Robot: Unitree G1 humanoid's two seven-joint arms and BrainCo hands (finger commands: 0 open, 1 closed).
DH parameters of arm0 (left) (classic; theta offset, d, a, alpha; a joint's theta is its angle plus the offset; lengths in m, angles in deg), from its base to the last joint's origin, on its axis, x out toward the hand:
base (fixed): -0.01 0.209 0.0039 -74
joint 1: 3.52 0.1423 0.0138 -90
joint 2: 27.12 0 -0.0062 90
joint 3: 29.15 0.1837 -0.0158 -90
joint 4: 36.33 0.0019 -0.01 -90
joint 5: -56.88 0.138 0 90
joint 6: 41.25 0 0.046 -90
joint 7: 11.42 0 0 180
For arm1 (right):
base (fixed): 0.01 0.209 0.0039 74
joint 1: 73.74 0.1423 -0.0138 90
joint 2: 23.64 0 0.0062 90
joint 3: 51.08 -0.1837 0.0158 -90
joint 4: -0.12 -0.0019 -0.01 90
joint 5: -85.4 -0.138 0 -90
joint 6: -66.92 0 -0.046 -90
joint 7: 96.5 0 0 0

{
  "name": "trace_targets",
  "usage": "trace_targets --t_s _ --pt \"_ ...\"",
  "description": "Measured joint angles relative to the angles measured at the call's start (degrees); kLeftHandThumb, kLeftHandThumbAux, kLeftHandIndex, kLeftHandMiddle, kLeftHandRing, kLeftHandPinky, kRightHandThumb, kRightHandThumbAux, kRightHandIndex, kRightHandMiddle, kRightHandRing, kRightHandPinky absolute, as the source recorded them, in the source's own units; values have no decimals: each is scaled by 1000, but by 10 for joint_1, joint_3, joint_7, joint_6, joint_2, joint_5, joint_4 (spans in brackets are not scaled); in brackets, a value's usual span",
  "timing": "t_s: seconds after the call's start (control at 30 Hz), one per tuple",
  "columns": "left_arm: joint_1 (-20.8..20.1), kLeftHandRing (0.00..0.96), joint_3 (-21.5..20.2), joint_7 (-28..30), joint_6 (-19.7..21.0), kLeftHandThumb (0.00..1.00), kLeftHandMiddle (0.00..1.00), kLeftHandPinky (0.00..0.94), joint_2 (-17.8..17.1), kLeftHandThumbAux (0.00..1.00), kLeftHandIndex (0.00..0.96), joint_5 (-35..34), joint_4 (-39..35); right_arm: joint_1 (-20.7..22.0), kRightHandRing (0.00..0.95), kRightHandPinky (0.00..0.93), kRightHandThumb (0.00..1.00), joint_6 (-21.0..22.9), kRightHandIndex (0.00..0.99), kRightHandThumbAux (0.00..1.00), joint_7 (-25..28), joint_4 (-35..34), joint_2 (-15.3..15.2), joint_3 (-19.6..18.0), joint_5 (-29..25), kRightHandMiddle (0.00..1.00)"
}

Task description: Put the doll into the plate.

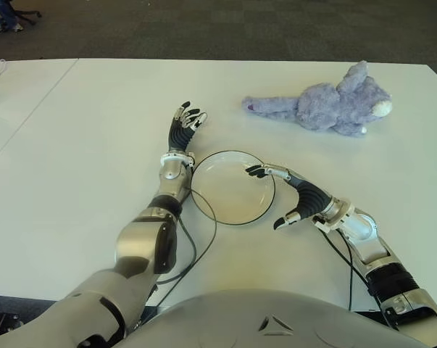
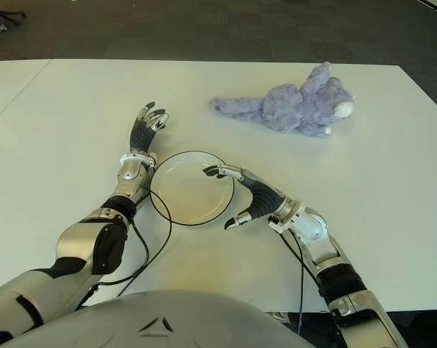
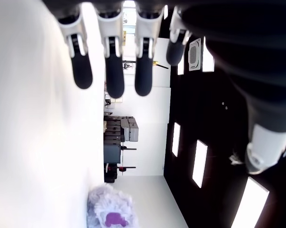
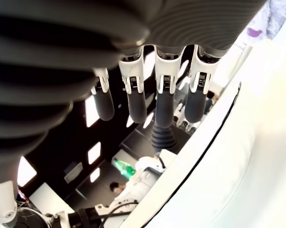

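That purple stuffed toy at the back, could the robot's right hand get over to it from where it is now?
Probably yes. The right hand is open at the plate rim, holding nothing, and only bare table separates it from the doll. Whether the arm stretches that far is uncertain.

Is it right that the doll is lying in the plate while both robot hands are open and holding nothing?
Not quite. The doll lies on the table, beyond the plate, which is empty; the left eye view shows this. Both robot hands, left and right, are indeed open and hold nothing.
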Motion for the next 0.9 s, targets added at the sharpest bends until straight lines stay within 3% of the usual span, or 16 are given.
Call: trace_targets --t_s 0.37,0.57,0.7,0.9 --pt "0 284 -2 0 0 0 267 279 0 582 144 0 0 9 200 245 0 3 151 647 17 22 7 -23 -4 164" --pt "0 271 -2 0 0 0 255 258 0 600 133 0 0 36 172 166 0 1 157 633 22 68 10 -47 -7 166" --pt "0 265 -2 2 0 0 247 253 0 601 124 0 0 69 143 141 0 0 152 597 26 110 9 -71 -10 150" --pt "-1 262 -2 4 0 0 248 252 0 589 118 0 0 173 143 161 0 -3 157 563 -1 173 -1 -136 -10 141"
